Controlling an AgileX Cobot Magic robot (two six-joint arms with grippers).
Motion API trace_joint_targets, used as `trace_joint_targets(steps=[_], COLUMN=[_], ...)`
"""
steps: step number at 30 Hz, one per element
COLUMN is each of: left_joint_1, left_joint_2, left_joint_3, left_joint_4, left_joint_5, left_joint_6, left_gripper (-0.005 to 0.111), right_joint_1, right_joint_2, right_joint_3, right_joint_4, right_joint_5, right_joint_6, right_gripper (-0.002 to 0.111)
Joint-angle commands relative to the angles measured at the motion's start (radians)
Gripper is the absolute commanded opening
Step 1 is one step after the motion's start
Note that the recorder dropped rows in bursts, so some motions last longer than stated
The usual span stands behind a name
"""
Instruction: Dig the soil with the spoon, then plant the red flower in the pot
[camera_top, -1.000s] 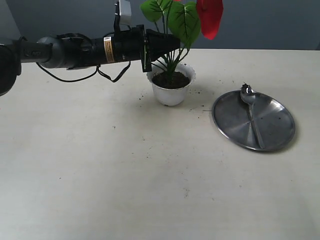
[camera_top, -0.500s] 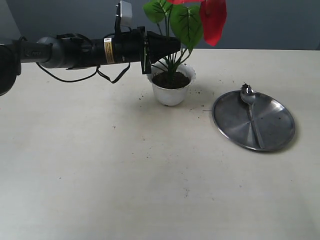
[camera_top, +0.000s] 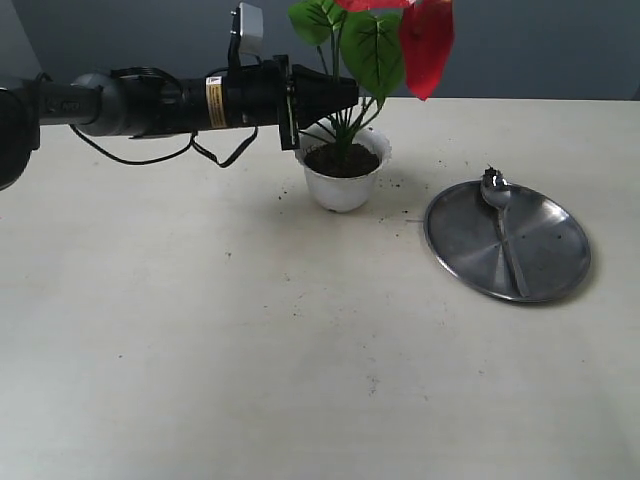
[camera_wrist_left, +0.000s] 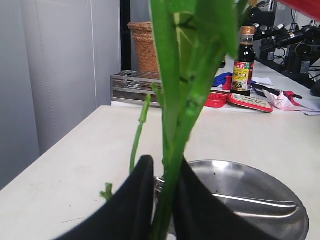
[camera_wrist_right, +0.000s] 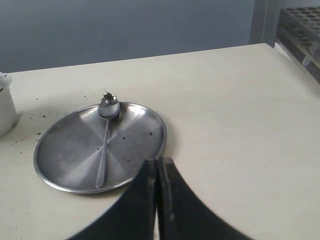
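Note:
The white pot (camera_top: 343, 182) stands on the table with dark soil (camera_top: 341, 161) in its mouth. The red flower (camera_top: 425, 42) rises upright from the soil, its green stems (camera_wrist_left: 172, 150) between the jaws of my left gripper (camera_top: 350, 97), which is shut on them just above the pot. The spoon (camera_top: 503, 226) lies on the round steel plate (camera_top: 545, 262), bowl towards the pot, with crumbs of soil at its tip. In the right wrist view the spoon (camera_wrist_right: 105, 137) lies ahead of my right gripper (camera_wrist_right: 158, 162), which is shut on nothing and out of the exterior view.
Soil crumbs (camera_top: 400, 185) are scattered on the table between pot and plate. Beyond the table's far side in the left wrist view are a metal rack (camera_wrist_left: 132, 87), a wicker basket (camera_wrist_left: 141, 45) and a sauce bottle (camera_wrist_left: 242, 62).
The flower's bloom and leaves have shifted slightly to the right and stand a little more upright. The left gripper has barely moved. The spoon and plate are unchanged.

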Motion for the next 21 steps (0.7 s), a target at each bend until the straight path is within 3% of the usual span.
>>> trace_joint_targets(steps=[1,21], left_joint_1=[0.019,-0.001], left_joint_2=[0.038,0.038], left_joint_3=[0.021,0.021], left_joint_4=[0.116,0.136], left_joint_5=[0.079,0.079], left_joint_6=[-0.028,-0.030], left_gripper=[0.000,0.000], right_joint_1=[-0.004,-0.004], right_joint_2=[-0.004,-0.004], right_joint_3=[0.002,0.002], right_joint_4=[0.001,0.001], right_joint_5=[-0.011,-0.008], right_joint_6=[-0.003,-0.003], right_gripper=[0.000,0.000])
